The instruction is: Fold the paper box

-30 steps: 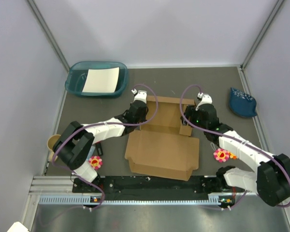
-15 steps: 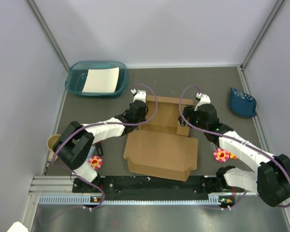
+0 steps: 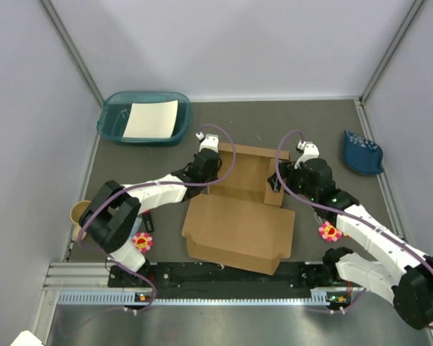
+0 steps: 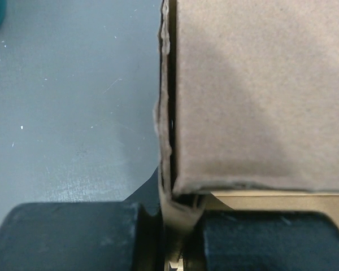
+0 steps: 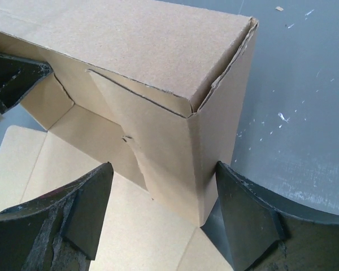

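The left gripper is pinched tight on the upright left wall of the paper box; the right gripper stands wide, one finger inside the box's far-right corner and the other outside it, holding nothing; the box sits in the middle of the table between the arms, back walls raised, the big front panel lying flat toward the bases. I'd worry about that right corner; its tucked-in side panel looks loose and, ungripped, may spring open; a hard squeeze could crush the edge; a one-sided pull from the left could skew the box.
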Tool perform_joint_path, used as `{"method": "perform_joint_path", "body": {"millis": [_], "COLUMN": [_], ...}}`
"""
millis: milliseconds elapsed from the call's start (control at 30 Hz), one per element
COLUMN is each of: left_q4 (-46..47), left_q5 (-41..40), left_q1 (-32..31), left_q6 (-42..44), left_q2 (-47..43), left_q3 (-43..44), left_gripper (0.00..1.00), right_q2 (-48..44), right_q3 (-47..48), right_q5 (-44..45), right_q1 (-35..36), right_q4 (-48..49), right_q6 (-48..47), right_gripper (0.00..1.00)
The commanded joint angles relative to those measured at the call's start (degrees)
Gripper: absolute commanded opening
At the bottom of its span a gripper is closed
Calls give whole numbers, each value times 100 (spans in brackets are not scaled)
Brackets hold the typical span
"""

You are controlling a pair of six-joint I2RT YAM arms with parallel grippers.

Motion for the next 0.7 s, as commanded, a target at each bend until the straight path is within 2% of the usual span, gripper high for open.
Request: {"method": "perform_joint_path", "body": {"millis": [0, 233, 500, 667], "left_q4": [-449, -422, -317, -168], "left_q5": [282, 308, 414, 484], "left_q1": [-20, -29, -29, -55], "left_q6": [-137, -137, -137, -111], "left_q2": [136, 40, -31, -127], "left_q3": [48, -4, -84, -154], "left_gripper": [0, 0, 0, 0], "right_q2": [-121, 309, 836, 1223], "right_q3": [186, 124, 203, 379], "right_q5": [160, 697, 873, 917], "right_q1": [70, 62, 70, 79], "right_q4": [-5, -66, 276, 338], "right_q6": [-66, -13, 66, 101], "right_gripper": [72, 65, 54, 50]}}
